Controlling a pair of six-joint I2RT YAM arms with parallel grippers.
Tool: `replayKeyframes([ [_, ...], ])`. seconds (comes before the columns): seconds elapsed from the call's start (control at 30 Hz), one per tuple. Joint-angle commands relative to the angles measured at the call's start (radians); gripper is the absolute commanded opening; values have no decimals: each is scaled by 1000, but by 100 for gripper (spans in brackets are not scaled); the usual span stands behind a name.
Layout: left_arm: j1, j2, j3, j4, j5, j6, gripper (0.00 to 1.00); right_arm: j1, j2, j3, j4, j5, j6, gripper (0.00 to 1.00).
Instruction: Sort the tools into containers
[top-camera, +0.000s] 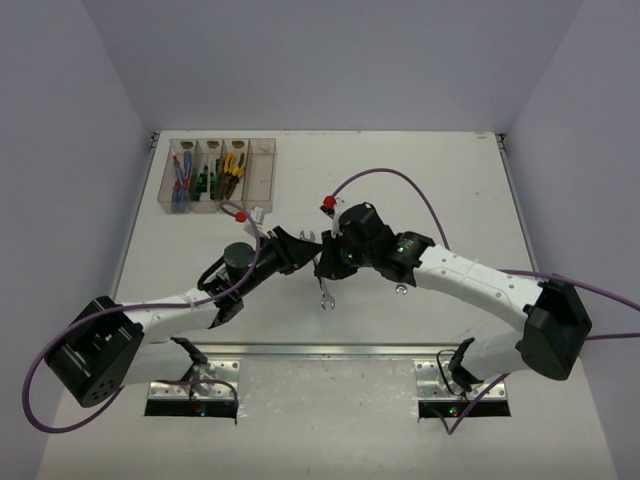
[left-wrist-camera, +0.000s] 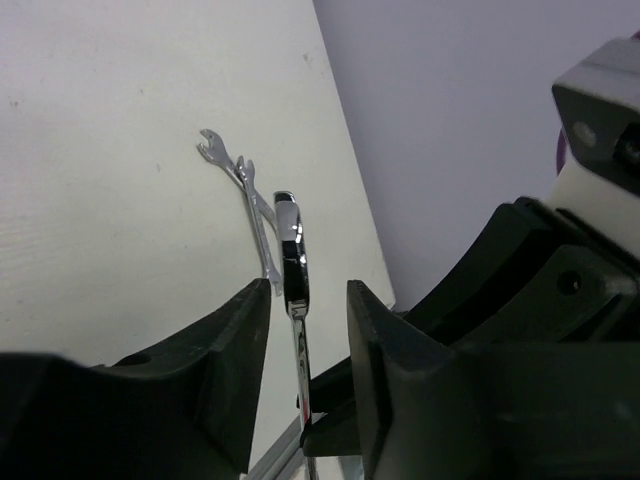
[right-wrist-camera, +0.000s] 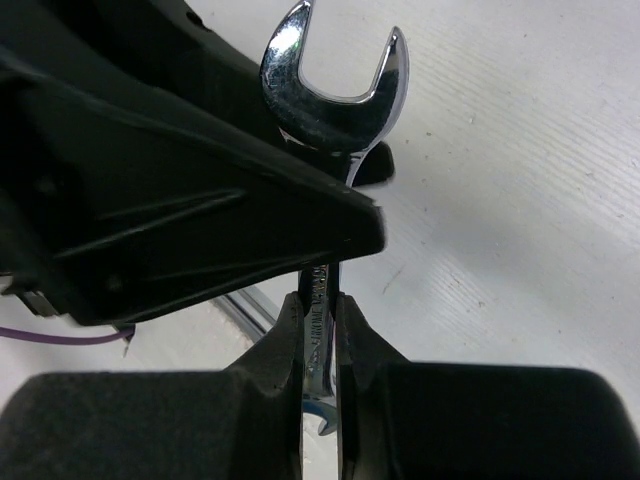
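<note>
My right gripper (right-wrist-camera: 320, 305) is shut on the shank of a silver open-end wrench (right-wrist-camera: 335, 100) and holds it above the table. My left gripper (left-wrist-camera: 308, 290) is open, with its jaws on either side of the same wrench (left-wrist-camera: 291, 250) and a gap on each side. In the top view the two grippers, left (top-camera: 300, 250) and right (top-camera: 325, 262), meet mid-table. Two more wrenches (left-wrist-camera: 243, 190) lie crossed on the table (top-camera: 325, 295). The containers (top-camera: 262, 170) stand at the far left and hold blue screwdrivers (top-camera: 180, 182), green-black screwdrivers (top-camera: 205, 182) and yellow pliers (top-camera: 232, 165).
The rightmost bin looks empty. A small silver piece (top-camera: 400, 289) shows beside the right forearm. A metal rail (top-camera: 330, 350) runs along the table's near edge. Purple cables loop over both arms.
</note>
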Motion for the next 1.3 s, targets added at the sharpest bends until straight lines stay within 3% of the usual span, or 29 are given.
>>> replayKeyframes([
  [0.0, -46, 54, 60, 89, -34, 33, 25, 6, -41, 18, 74, -29, -18, 0],
  [0.1, -49, 90, 84, 88, -29, 41, 1, 6, -59, 7, 87, -26, -23, 0],
  [0.17, -48, 93, 105, 40, -36, 67, 0, 7, -87, -14, 95, -18, -33, 0],
  [0.2, -47, 89, 142, 5, -61, 87, 0, 6, -98, -20, 87, 19, -39, 18],
  [0.27, -26, 88, 254, -229, -146, 222, 0, 6, -137, -36, 28, 122, -41, 70],
  [0.3, -4, 114, 334, -342, -207, 292, 0, 5, -165, -51, -16, 197, -45, 85],
  [0.37, 97, 221, 534, -509, -295, 370, 0, 0, -257, -83, -82, 331, -53, 99],
  [0.47, 251, 379, 768, -684, -293, 443, 0, -30, -378, -179, -97, 417, -86, 99],
  [0.5, 252, 416, 816, -687, -298, 459, 0, -42, -412, -179, -97, 428, -91, 99],
  [0.53, 275, 500, 955, -718, -316, 502, 0, -80, -451, -210, -103, 426, -103, 99],
  [0.67, 345, 717, 1349, -951, -312, 623, 0, -179, -511, -265, -131, 350, -142, 99],
  [0.77, 397, 914, 1699, -1088, -286, 771, 0, -215, -532, -301, -135, 304, -175, 99],
  [0.83, 411, 1007, 1840, -1134, -285, 843, 0, -221, -533, -315, -133, 296, -181, 99],
  [0.9, 415, 1081, 1908, -1147, -299, 909, 0, -222, -524, -318, -128, 288, -180, 99],
  [1.27, 418, 1120, 1719, -1037, -379, 966, 0, -224, -543, -372, -93, 246, -169, 99],
])
